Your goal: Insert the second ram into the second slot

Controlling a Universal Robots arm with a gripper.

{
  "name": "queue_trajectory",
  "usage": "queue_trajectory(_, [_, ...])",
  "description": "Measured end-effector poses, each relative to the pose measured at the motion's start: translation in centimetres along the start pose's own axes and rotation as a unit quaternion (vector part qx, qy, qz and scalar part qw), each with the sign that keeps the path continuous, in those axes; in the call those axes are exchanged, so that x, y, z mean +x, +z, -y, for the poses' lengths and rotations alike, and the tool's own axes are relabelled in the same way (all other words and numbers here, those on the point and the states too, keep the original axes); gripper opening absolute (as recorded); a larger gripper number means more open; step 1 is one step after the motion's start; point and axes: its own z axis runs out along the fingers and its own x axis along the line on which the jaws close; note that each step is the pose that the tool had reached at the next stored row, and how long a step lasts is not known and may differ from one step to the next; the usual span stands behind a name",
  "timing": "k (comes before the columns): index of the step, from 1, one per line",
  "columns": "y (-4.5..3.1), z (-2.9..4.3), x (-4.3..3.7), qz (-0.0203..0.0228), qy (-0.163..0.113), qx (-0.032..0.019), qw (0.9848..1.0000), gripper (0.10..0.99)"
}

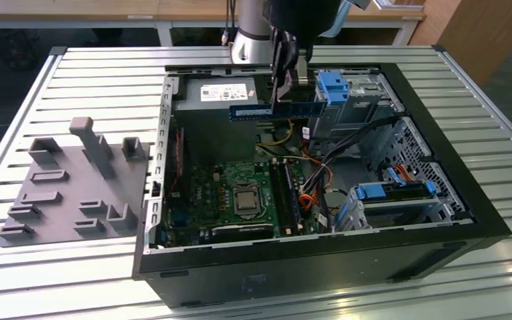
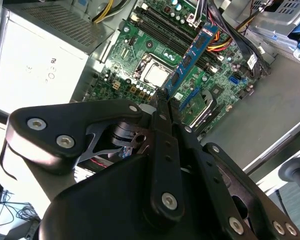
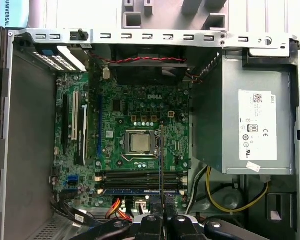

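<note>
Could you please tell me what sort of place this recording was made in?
Probably a robotics lab or workshop bench: an open computer case lies on a slatted metal table beside a grey fixture plate, and the gripper holds the second ram above the case.

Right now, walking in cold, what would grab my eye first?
An open computer case sits on the slatted table, its green motherboard bare. Above it the end effector hangs, shut on the second ram, a thin blue strip. A grey fixture plate lies at the exterior view's left.
</note>
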Motion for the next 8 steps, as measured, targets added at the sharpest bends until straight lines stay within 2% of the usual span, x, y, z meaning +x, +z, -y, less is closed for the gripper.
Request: queue_trajectory(8, [0.00,0.00,0.00,0.0002,0.005,0.0001,1.0000,0.137])
